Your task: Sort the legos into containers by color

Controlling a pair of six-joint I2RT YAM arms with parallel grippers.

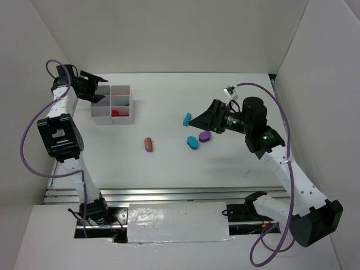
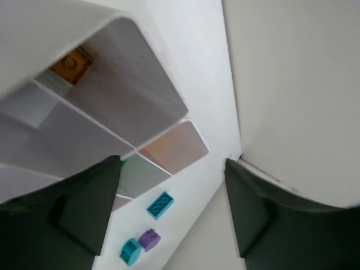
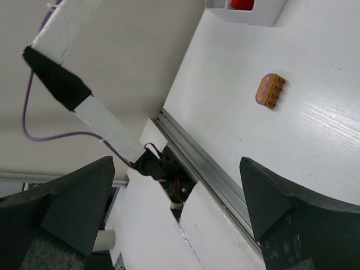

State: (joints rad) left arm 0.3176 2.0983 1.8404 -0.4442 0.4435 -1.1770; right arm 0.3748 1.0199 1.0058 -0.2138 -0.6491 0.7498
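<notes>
Legos lying loose number four: one brown piece (image 1: 148, 144) nearest the bases, a teal oval (image 1: 192, 142) just beside a purple piece (image 1: 205, 136), and one teal brick (image 1: 187, 118) just beside the right gripper (image 1: 197, 120), which is spread wide and empty. All lie well inside the table (image 1: 169, 174) edges. Farther left, the single tray (image 1: 120, 119) holds a red piece (image 1: 115, 112). The left gripper (image 1: 99, 89), wide and empty, hovers at its left rim.

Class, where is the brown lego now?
In the top view the brown lego lies on the table, below-right of the white tray, left of the teal oval lego.
</notes>
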